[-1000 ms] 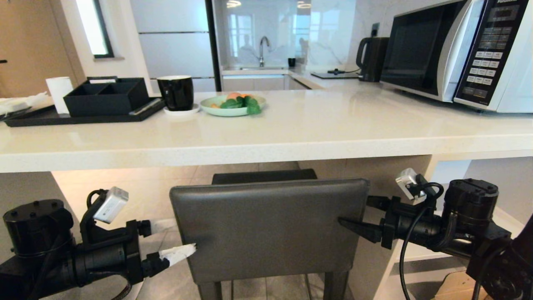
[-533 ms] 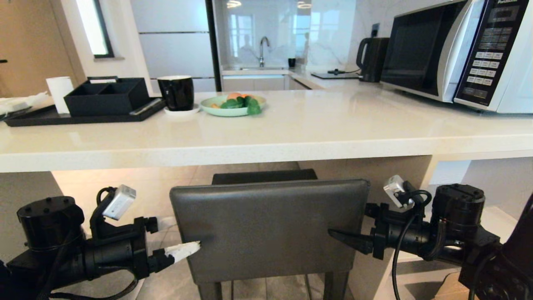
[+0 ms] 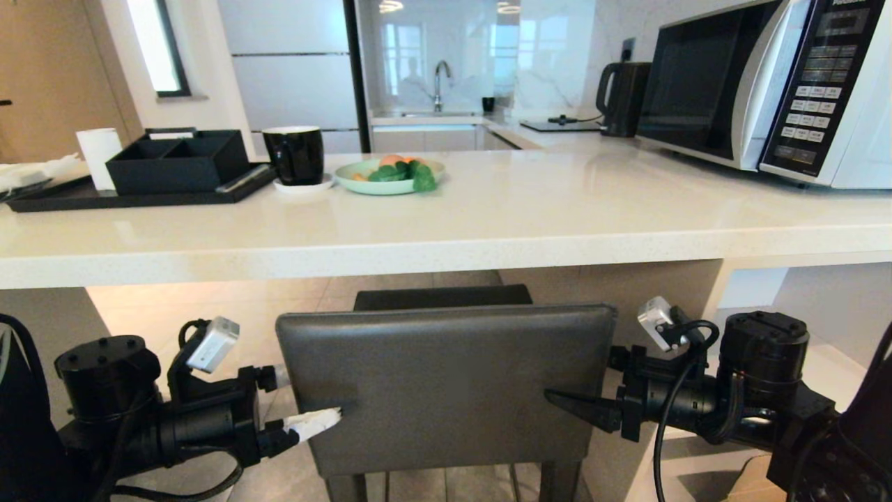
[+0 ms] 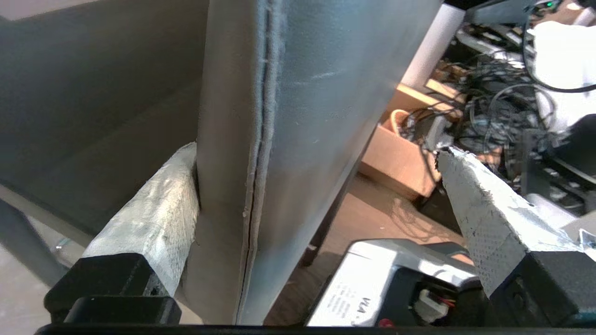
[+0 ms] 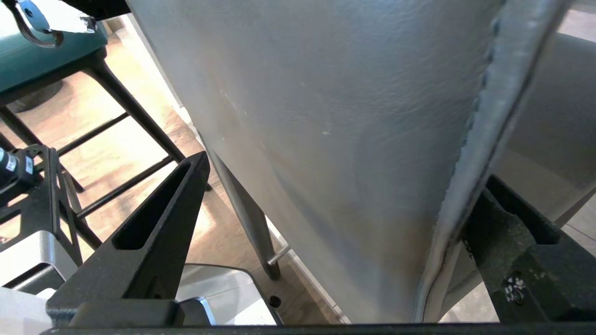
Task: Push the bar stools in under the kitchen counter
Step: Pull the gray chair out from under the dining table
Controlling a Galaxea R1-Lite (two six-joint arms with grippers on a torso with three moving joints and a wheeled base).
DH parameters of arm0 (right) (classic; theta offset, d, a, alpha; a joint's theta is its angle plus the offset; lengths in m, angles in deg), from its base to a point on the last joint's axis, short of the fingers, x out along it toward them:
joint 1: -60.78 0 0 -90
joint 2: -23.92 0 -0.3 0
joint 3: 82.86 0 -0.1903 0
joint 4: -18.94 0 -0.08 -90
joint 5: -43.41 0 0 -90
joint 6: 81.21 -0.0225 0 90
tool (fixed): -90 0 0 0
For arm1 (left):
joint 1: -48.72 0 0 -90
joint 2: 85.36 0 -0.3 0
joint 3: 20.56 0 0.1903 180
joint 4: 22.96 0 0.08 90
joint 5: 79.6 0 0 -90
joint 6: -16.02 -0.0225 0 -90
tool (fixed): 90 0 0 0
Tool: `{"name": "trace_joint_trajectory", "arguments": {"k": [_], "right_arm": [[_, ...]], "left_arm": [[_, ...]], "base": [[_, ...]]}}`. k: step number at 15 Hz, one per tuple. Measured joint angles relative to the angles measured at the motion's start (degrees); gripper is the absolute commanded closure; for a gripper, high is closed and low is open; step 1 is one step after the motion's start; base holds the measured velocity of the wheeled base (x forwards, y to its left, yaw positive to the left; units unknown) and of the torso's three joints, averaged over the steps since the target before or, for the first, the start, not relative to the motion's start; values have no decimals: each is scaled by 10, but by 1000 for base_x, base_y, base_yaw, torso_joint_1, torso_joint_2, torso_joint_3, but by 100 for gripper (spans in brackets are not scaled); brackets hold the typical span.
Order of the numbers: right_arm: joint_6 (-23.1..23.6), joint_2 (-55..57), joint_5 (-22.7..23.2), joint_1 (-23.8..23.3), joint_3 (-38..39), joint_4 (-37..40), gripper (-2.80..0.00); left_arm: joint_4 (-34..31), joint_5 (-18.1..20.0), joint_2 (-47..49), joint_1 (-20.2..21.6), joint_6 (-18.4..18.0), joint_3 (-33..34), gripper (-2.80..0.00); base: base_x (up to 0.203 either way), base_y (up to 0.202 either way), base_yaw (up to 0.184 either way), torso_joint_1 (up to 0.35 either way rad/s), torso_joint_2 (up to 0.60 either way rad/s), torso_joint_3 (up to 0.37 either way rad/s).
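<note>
Grey stool point(image 3: 446, 387) legs cut off; seat mostly hidden behind backrest.

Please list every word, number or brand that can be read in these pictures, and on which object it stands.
"VLA": partial print on the grey robot base in the left wrist view; the rest is cut off.
Microwave: "Panasonic" at the panel's top; button labels too blurred to read.
Nothing else is legible.

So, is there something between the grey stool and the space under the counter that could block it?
Nothing visible does. The grey stool stands square to the kitchen counter, its seat already partly under the top, with only bare floor showing beyond. Both grippers, left gripper and right gripper, straddle the edges of its back.
</note>
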Motion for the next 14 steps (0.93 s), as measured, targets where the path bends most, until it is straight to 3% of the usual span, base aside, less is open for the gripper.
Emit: {"name": "trace_joint_trajectory", "arguments": {"k": [14], "right_arm": [[-5, 0, 0, 14, -1, 0, -280]], "left_arm": [[-1, 13, 1, -6, 0, -13, -280]], "base": [[0, 0, 0, 0, 0, 0]]}}
